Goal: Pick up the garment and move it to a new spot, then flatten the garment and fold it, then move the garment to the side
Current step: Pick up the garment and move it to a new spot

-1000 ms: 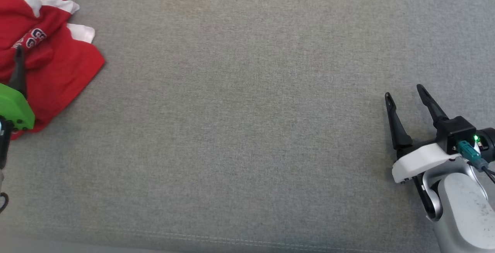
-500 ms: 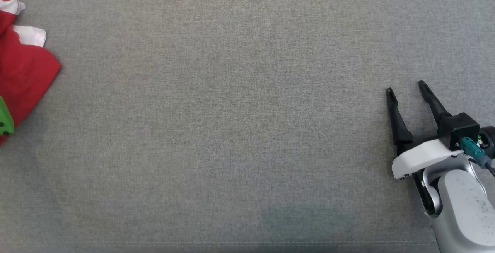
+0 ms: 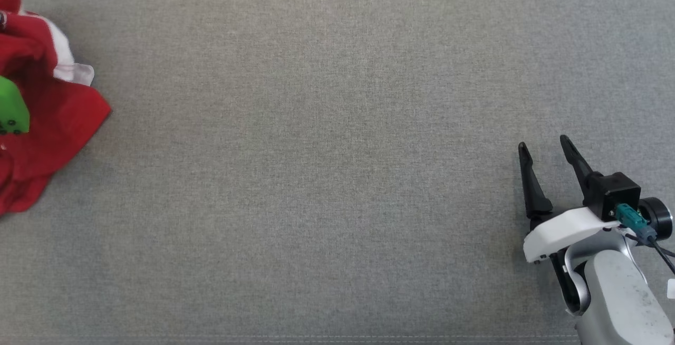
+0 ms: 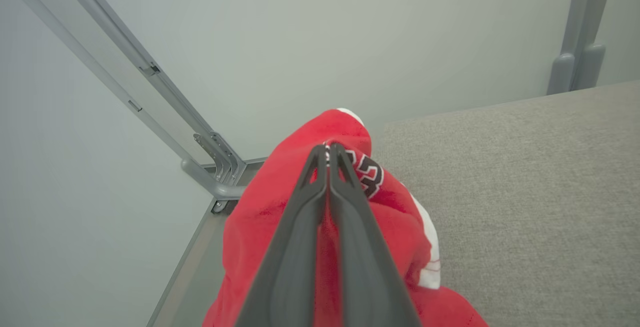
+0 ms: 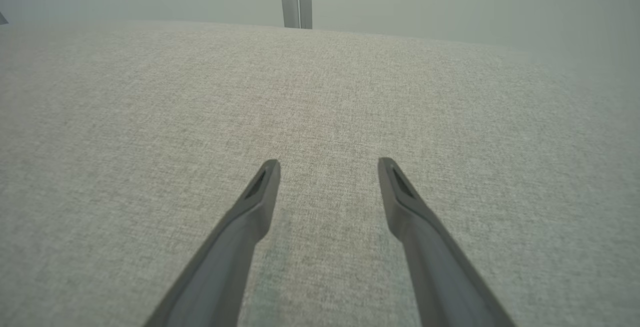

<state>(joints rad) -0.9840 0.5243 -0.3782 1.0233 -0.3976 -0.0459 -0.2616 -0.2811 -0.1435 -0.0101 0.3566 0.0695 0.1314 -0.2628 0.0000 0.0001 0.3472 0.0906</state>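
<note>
The left end effector has its fingers pressed together on a fold of the red garment, which bulges out on both sides of them and rises to a peak just past the tips. The garment is bunched, so no clear long axis or facing can be made out. In the wrist view its ridge runs along the fingers, and its white trim falls to their right. Right beside the tips sits dark print with a white outline. It looks like rounded digits, but the folds and the fingers hide part of it and it can't be read with certainty. In the head view the garment is cut off by the left edge, and a green housing on that arm covers part of it. The cloth spreads on the grey bench to the right of and below that housing. Well apart, the right end effector has its fingers spread wide, with nothing between them, over bare bench.
</note>
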